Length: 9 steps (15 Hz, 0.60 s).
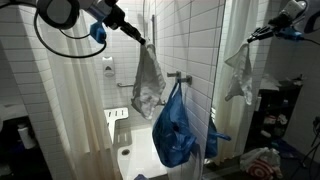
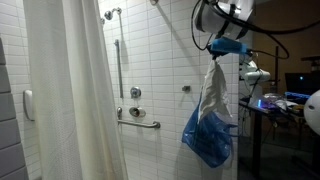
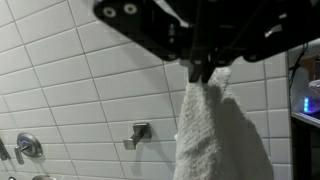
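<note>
Gripper: the gripper (image 3: 203,72) is closed, pinching the top corner of a white towel (image 3: 220,130), high up in front of the tiled shower wall (image 3: 90,90).
Towel: it hangs straight down from the jaws in loose folds, off the floor; both exterior views show it (image 1: 148,80) (image 2: 213,95).
Wall hook: a metal hook (image 3: 138,133) is fixed to the tiles just beside the hanging towel.
Blue bag: a blue bag (image 1: 175,130) hangs against the same wall, lower than the towel and close by; whether they touch is unclear.
Grab bar: a grab bar (image 2: 140,122) is mounted lower on the wall, well apart.
Shower curtain: a white shower curtain (image 2: 70,100) hangs at the shower's edge.
</note>
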### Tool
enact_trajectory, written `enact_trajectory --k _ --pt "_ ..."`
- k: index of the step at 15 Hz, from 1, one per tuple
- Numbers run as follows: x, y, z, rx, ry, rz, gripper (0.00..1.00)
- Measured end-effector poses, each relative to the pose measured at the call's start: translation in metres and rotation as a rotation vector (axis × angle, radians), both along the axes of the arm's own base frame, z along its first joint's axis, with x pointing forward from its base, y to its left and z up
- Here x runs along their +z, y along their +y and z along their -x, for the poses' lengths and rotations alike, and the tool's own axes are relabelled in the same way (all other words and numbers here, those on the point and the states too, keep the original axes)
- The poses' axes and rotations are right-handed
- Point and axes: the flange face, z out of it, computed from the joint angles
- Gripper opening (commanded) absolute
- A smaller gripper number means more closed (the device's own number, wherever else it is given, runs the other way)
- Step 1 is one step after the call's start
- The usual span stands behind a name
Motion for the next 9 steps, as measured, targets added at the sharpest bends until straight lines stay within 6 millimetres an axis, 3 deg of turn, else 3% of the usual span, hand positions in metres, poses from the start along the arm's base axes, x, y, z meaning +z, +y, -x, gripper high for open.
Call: enact_trajectory --k 9 --pt "0.0028 -0.0023 -0.0007 -0.001 -0.001 -0.006 0.03"
